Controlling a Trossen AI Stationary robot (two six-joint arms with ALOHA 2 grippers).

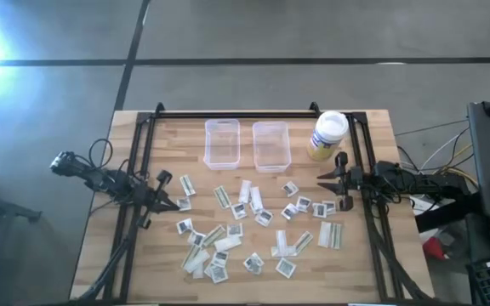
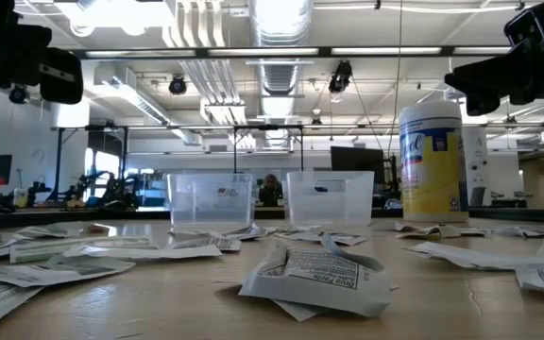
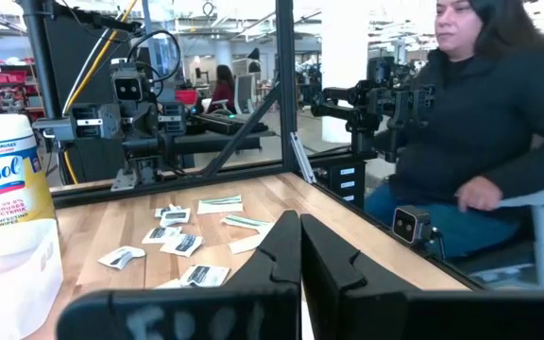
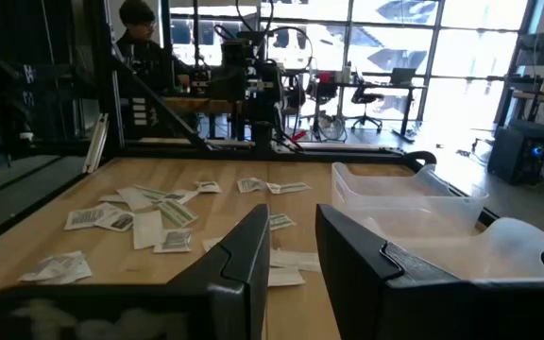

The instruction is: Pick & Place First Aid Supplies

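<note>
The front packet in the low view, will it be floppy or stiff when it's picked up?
Probably floppy: the packet is thin paper with curled, lifted corners. Likely very light, so a push may slide it across the table. Its raised edge could give fingers a hold.

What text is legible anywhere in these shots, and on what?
"Lysol", with "DISINFECTING WIPES" below it: on the wipes canister, left wrist view.
Print on the canister in the low view: too blurred to read.
Dark print on the paper packets: "Drug Facts" on the front one in the low view, the rest blurred.
Clear bins: no readable text.
</note>
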